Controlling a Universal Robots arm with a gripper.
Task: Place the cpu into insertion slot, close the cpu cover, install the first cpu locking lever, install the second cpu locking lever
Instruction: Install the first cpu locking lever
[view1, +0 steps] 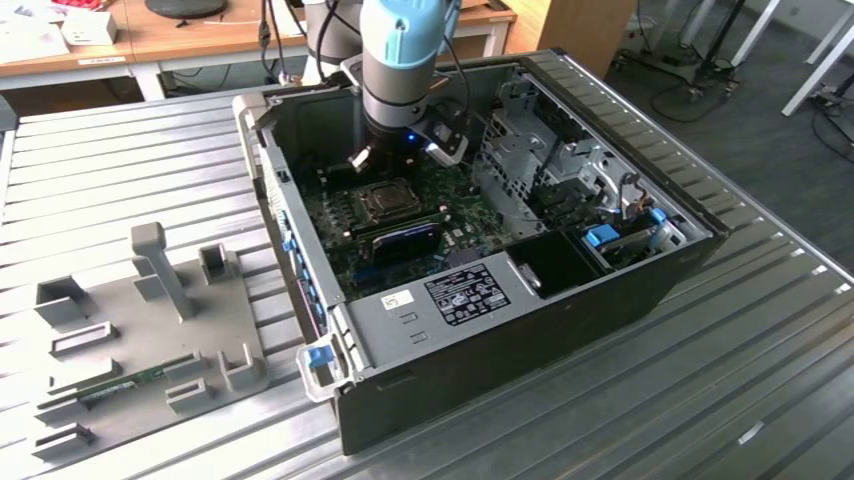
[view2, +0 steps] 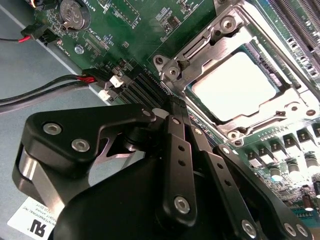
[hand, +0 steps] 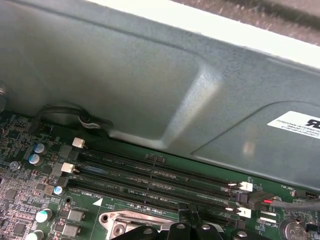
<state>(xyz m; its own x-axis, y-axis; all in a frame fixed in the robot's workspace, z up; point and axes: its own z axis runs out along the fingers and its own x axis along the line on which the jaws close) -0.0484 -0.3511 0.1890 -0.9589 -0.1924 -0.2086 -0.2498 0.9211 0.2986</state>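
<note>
Standing by the ribbed metal table (view1: 747, 380), I see the open black computer case (view1: 534, 330) lying on its side, with the grey and blue robot arm (view1: 400, 50) reaching down into it over the green circuit board (view2: 135, 30). In the second wrist view the small flat square cpu with the dull grey metal top (view2: 234, 85) already sits in the square insertion slot with the silvery rim (view2: 220, 117), and the thin silvery cpu cover frame (view2: 212, 47) lies flat around it, its window framing the chip. From the socket, the black gripper (view2: 176, 107) is at about 8 o'clock in that view, its 2 fingers pressed together with nothing between them, the tips just beside the socket's corner near the black memory slots (hand: 160, 172). I judge the chip itself light, rigid and fragile underneath, so it is best left alone now. The cover is thin stiff sheet metal, smooth and likely slippery, better pushed on its flat frame edge than pinched. The locking levers I cannot make out clearly; as thin springy wire they would want a push near the free end. In the exterior view, a grey fixture plate (view1: 147, 330) lies at about 8 o'clock from the case.
</note>
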